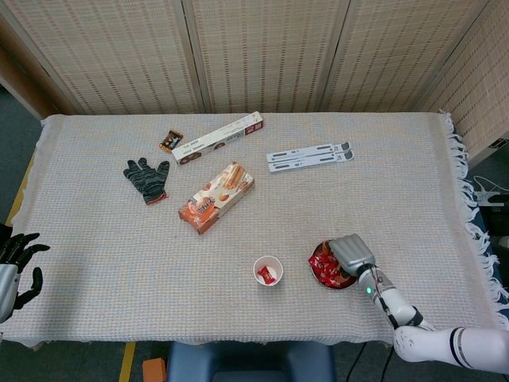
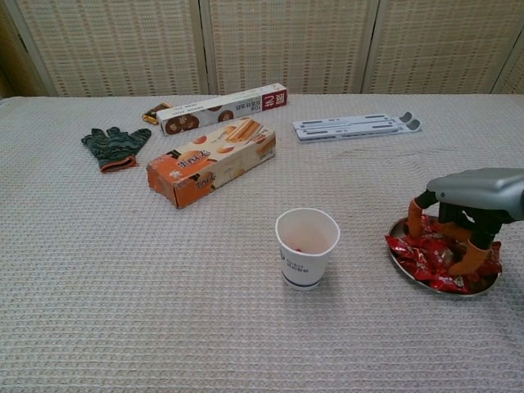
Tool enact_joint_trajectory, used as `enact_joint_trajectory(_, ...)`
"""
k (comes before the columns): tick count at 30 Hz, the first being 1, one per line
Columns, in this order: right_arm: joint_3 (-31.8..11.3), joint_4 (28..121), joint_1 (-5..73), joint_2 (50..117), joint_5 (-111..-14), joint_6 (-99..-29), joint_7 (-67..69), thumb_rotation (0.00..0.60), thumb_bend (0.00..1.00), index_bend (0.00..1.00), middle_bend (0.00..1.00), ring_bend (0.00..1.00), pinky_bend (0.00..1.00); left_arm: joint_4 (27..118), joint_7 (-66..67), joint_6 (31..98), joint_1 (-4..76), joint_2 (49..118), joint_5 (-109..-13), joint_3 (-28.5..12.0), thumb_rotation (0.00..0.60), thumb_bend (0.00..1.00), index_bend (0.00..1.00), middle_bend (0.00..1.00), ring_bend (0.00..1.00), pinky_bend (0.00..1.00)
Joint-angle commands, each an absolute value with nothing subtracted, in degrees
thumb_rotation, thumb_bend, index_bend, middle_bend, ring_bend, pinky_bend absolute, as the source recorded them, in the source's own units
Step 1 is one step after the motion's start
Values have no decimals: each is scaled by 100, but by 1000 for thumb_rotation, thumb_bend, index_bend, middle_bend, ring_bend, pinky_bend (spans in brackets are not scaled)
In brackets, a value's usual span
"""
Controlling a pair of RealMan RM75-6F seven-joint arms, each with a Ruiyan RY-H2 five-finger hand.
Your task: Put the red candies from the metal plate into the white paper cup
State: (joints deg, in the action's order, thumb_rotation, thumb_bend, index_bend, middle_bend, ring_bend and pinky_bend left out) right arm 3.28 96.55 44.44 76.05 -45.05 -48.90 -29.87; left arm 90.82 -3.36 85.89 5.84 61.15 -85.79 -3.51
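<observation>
A white paper cup (image 1: 268,270) (image 2: 307,246) stands near the table's front, with one red candy (image 1: 268,275) showing inside it. To its right is the metal plate (image 1: 338,287) (image 2: 446,292), heaped with red candies (image 1: 320,266) (image 2: 422,254). My right hand (image 1: 351,253) (image 2: 475,196) hovers palm-down over the plate. Its orange fingertips (image 2: 471,260) reach into the pile, thumb and fingers apart, and nothing is lifted. My left hand (image 1: 17,259) sits at the table's far left edge with fingers spread, holding nothing.
An orange biscuit box (image 1: 216,197) (image 2: 211,162) lies behind the cup. Further back are a long white box (image 1: 219,138), a small snack wrapper (image 1: 171,141), a black glove (image 1: 146,178) and a grey folding stand (image 1: 310,156). The tablecloth's fringed edge (image 1: 469,199) runs down the right.
</observation>
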Motion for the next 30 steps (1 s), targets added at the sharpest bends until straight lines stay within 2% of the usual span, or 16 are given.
enact_joint_trajectory(1,338,9617,4423,7635,-4553,-4894,-2958,600,43,412,843,728,909,9082,-343,8590,584,6115,-8584,-349,600,621,290,133,82,302)
enact_joint_trajectory(6,358,9561,4384,7666,-4642,-4882,-2901,600,53,468,848,733,916,9081,-350,8572,590,6112,-8594,-338,600,621,290,133,82,302)
enact_joint_trajectory(17,402,9580,4283,7679,-4744,-5084,-2990,600,245,647,857,747,931,9086,-376,8573,589,6104,-8600,-335,600,621,290,133,82,302)
enact_joint_trajectory(24,368,9640,4218,7664,-4738,-5241,-3044,600,262,684,857,747,932,9085,-367,8561,594,6105,-8603,-330,600,621,290,133,82,302)
enact_joint_trajectory(30,192,10080,4133,7364,-4953,-5423,-2809,600,265,685,857,747,933,9085,-377,8569,591,6103,-8602,-334,600,621,290,132,82,302)
